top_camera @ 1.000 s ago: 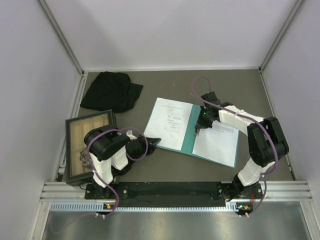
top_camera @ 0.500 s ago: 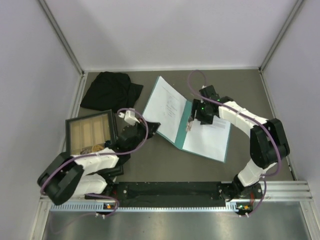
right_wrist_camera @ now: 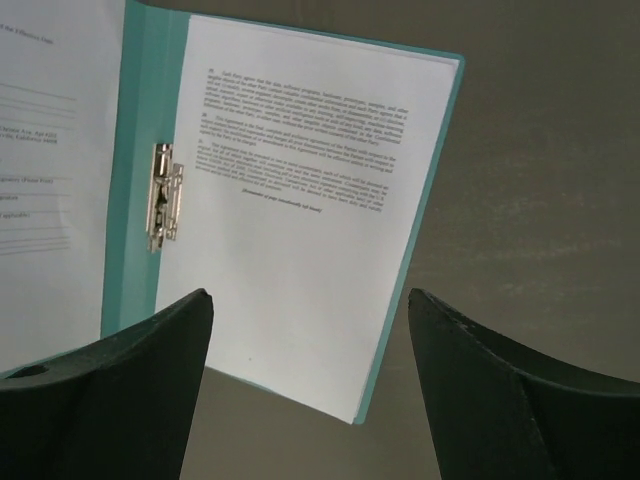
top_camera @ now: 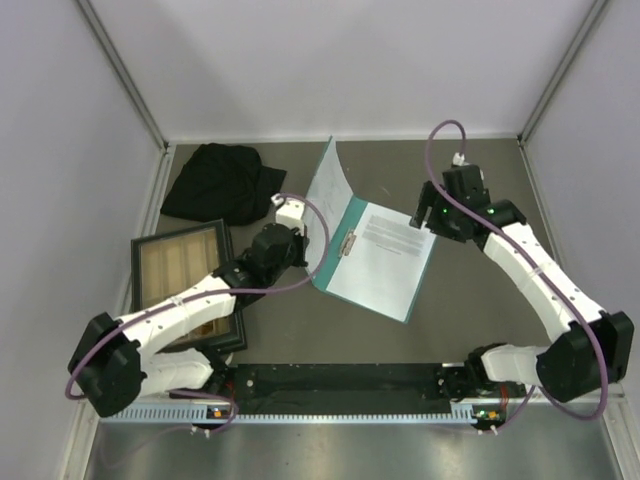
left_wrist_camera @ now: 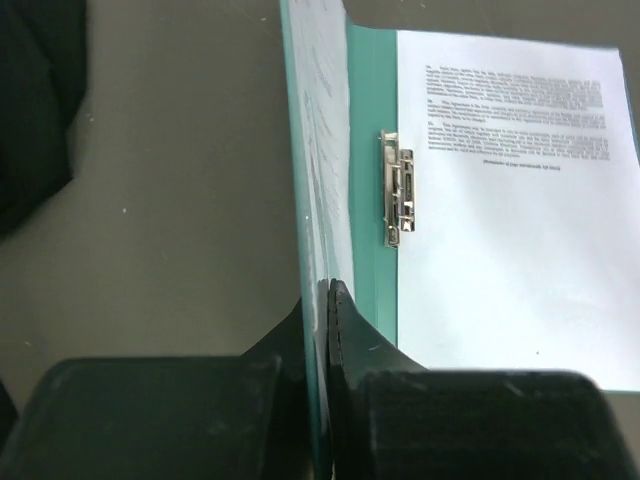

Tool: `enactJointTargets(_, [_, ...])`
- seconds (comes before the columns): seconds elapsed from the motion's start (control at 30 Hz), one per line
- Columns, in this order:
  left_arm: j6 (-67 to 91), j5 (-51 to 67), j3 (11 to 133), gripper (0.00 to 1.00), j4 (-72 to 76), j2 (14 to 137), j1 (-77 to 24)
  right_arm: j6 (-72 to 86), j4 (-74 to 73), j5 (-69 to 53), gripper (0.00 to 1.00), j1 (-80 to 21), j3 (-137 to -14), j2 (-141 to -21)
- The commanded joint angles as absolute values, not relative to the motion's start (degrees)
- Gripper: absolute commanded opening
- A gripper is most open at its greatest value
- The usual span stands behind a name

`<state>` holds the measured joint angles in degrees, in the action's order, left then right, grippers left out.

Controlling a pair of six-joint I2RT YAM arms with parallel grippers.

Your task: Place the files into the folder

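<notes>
Pinching the upright cover of the thin teal-green card folder, white printed sheet against it, the left gripper is clamped tight. The right gripper hangs wide open, empty, above the paper lying inside the flat half.

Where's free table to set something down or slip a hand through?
Free: table between folder and right arm; near strip between folder and base rail. Crowded: left side, with tray, black cloth, left gripper clamping the folder.
</notes>
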<state>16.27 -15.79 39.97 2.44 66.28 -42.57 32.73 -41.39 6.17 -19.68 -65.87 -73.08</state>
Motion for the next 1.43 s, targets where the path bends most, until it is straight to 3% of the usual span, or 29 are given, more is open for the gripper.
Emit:
enactJointTargets(0.0, [7.0, -24.3, 45.5, 0.00, -5.9, 69.8, -50.7, 32.1, -44.4, 10.6, 0.78, -17.3, -62.9, -67.3])
enactJointTargets(0.2, [3.7, -34.4, 50.2, 0.00, -5.8, 78.6, -63.0, 31.8, -45.4, 9.1, 0.79, -12.9, -61.3, -62.5])
enactJointTargets(0.3, [4.0, -33.6, 53.9, 0.02, -6.2, 83.9, -66.9, 31.6, -46.2, 9.0, 0.79, -12.1, -61.5, -61.3])
enactJointTargets(0.33, [5.2, -32.1, 55.0, 0.06, -6.7, 86.8, -67.9, 31.8, -46.3, 9.0, 0.79, -12.1, -61.5, -60.6])
enactJointTargets(0.37, [6.0, -29.6, 57.1, 0.20, -7.3, 88.1, -68.4, 31.7, -46.4, 9.1, 0.79, -12.0, -61.4, -60.3])
enactJointTargets(0.47, [9.4, -17.5, 58.7, 0.44, -5.9, 92.5, -69.3, 31.7, -46.7, 8.9, 0.79, -11.5, -61.3, -59.9])
enactJointTargets(0.6, [12.6, -6.1, 59.1, 0.69, -2.1, 92.0, -69.3, 31.0, -47.8, 8.5, 0.79, -11.0, -61.6, -59.3])
enactJointTargets(0.77, [14.5, 11.2, 62.2, 0.83, -1.4, 86.3, -68.0, 28.9, -48.7, 6.6, 0.80, -11.0, -61.8, -57.7])
enactJointTargets(0.83, [15.9, 17.9, 63.0, 0.95, -1.0, 83.8, -66.9, 27.7, -49.2, 5.8, 0.80, -11.0, -62.0, -57.1])
enactJointTargets(0.97, [18.4, 17.8, 65.4, 0.96, -3.2, 77.9, -66.4, 25.3, -51.1, 1.9, 0.84, -11.0, -64.2, -55.3])
enactJointTargets(1.17, [24.2, 9.4, 70.5, 0.99, -7.9, 67.2, -58.6, 22.1, -56.5, 2.8, 0.99, -10.9, -72.5, -49.4])
enactJointTargets(1.3, [27.1, 12.7, 74.9, 0.99, -9.3, 63.0, -49.0, 19.8, -59.9, 3.4, 0.99, -11.0, -79.8, -47.7])
enactJointTargets(1.4, [24.9, 10.6, 81.8, 0.99, -14.3, 63.7, -47.9, 18.7, -57.2, 0.3, 0.99, -11.0, -82.0, -46.5])
